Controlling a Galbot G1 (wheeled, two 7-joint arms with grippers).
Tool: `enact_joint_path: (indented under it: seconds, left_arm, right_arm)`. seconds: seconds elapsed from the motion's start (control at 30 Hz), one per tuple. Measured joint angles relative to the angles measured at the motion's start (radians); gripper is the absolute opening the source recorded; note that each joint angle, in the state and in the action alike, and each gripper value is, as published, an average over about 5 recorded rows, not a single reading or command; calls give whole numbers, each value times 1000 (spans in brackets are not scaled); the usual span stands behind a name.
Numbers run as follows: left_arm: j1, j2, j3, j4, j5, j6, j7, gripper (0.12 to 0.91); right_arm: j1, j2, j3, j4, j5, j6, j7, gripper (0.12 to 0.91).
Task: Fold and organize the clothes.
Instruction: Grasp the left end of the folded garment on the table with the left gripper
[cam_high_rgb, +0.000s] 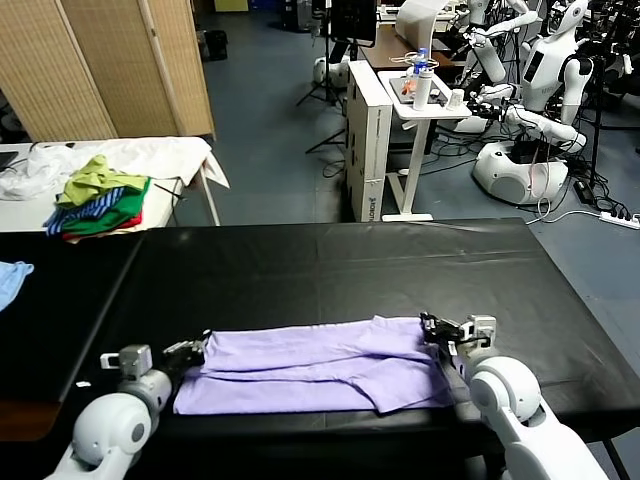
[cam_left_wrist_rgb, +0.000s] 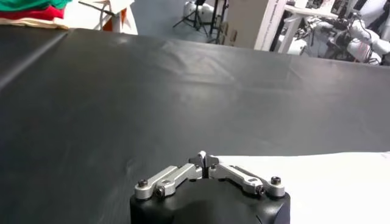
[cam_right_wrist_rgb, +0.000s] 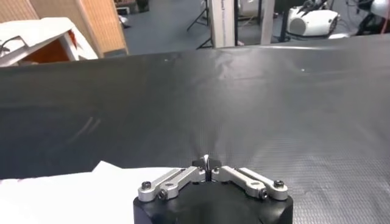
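Head view: lavender T-shirt (cam_high_rgb: 315, 365) folded into a long band near the front edge of the black table (cam_high_rgb: 330, 265), stretched between the two pincers. Left gripper (cam_high_rgb: 190, 349) at the shirt's left end, right gripper (cam_high_rgb: 440, 330) at its right end, each touching the cloth edge; wide bare black surface beyond both, toward the far edge. Well off to the left of the left gripper, a light blue garment (cam_high_rgb: 12, 278) at the table's side. Farther back on a white table (cam_high_rgb: 165, 155), a pile of green, yellow, striped and red clothes (cam_high_rgb: 100, 205). Behind, blue-grey floor, a woven screen (cam_high_rgb: 110, 60), a white cart (cam_high_rgb: 420, 100), other white robots (cam_high_rgb: 540, 90).

Left wrist view: left gripper (cam_left_wrist_rgb: 206, 162) with fingers drawn together, tips meeting at the shirt's pale edge (cam_left_wrist_rgb: 317, 182); no cloth visibly caught between them. Open black tabletop (cam_left_wrist_rgb: 152, 91) ahead.

Right wrist view: right gripper (cam_right_wrist_rgb: 207, 163) likewise drawn together at the tips, pale fabric (cam_right_wrist_rgb: 73, 189) just beside and behind, clear black surface (cam_right_wrist_rgb: 274, 97) ahead.
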Motion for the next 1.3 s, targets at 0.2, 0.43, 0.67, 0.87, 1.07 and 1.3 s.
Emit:
enact_joint_path:
  seconds: [0.2, 0.43, 0.67, 0.87, 1.07, 1.3]
  left_arm:
    - [38, 8, -32, -40, -5, 1, -4, 480]
    - [107, -25, -82, -105, 2, 4, -11, 868]
    - [183, -118, -125, -149, 31, -9, -7, 906]
    - [214, -191, -142, -149, 47, -23, 6, 882]
    - [227, -239, -145, -144, 67, -36, 12, 768]
    - [244, -277, -146, -147, 83, -52, 19, 580]
  right_arm:
    - [-18, -46, 21, 39, 27, 1, -11, 745]
    - [-56, -106, 71, 92, 63, 4, -16, 905]
    - [-80, -126, 106, 112, 64, 8, -29, 907]
    - [-91, -129, 121, 124, 63, 9, -30, 907]
    - [-101, -132, 134, 136, 63, 10, -31, 907]
    - [-105, -133, 143, 140, 63, 11, -34, 907]
